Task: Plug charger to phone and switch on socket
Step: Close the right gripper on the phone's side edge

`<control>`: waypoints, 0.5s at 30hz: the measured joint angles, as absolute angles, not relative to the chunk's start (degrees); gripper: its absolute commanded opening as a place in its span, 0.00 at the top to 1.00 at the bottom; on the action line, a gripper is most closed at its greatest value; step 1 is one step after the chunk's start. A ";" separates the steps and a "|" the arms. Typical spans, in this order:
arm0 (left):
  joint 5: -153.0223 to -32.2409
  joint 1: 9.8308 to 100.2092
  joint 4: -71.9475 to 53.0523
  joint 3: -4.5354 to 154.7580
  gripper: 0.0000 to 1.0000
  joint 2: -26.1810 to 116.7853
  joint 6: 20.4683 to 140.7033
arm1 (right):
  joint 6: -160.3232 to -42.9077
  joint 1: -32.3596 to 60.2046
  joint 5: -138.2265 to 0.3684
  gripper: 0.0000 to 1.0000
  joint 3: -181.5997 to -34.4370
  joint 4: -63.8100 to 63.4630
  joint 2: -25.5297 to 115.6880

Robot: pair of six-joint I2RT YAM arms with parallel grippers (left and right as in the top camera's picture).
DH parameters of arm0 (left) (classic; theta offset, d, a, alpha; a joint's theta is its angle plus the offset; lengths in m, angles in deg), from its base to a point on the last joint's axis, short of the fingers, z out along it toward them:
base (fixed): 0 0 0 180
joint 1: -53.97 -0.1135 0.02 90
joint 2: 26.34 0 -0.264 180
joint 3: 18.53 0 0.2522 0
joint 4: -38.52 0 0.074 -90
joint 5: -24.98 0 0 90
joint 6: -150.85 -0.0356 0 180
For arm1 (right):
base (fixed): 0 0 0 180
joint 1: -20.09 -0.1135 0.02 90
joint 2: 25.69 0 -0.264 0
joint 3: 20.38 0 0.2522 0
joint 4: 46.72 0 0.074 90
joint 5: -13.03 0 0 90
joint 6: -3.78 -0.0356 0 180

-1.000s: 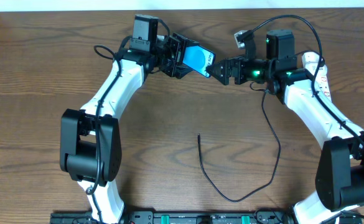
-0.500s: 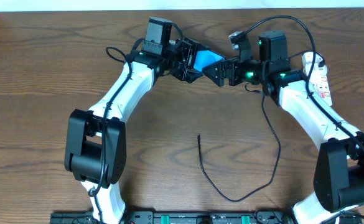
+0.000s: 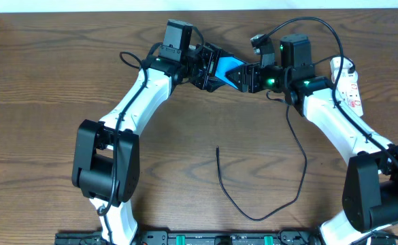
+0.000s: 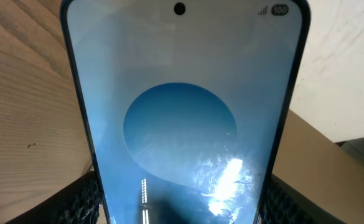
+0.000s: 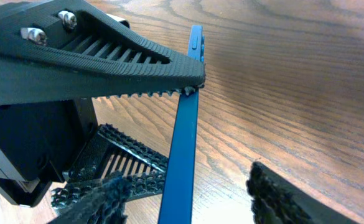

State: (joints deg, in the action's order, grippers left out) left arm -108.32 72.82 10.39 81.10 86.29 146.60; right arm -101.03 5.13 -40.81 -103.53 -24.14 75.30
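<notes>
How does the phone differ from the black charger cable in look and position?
The phone is flat, rectangular, with a bright blue screen; the charger cable is thin, black and curved. The phone is held above the table by the left gripper; the charger cable lies on the table. Shared: neither is joined to the other.

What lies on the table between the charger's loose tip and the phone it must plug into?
Nothing visible. Only bare table separates the tip of the charger from the phone, which the left gripper holds toward the back.
</notes>
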 measured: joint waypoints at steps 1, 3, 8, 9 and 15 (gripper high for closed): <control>-108.35 72.82 10.39 81.10 0.93 86.29 146.60 | -101.13 5.04 -40.85 0.51 -103.53 -24.14 75.30; -108.35 72.82 10.39 81.10 0.93 86.29 146.60 | -101.05 4.75 -40.96 0.55 -103.53 -24.16 75.30; -108.35 72.82 10.39 81.10 0.93 86.29 146.60 | -101.11 3.53 -41.68 0.63 -103.53 -24.14 75.30; -108.35 72.82 10.41 81.10 0.92 86.29 146.60 | -101.16 3.49 -41.75 0.66 -103.53 -24.14 75.30; -108.32 72.82 10.39 81.10 0.93 86.29 146.60 | -101.90 3.51 -42.25 0.78 -103.53 -24.14 75.30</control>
State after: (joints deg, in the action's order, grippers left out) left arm -108.32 72.82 10.39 81.10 86.29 146.60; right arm -101.90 3.51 -42.25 -103.53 -24.14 75.30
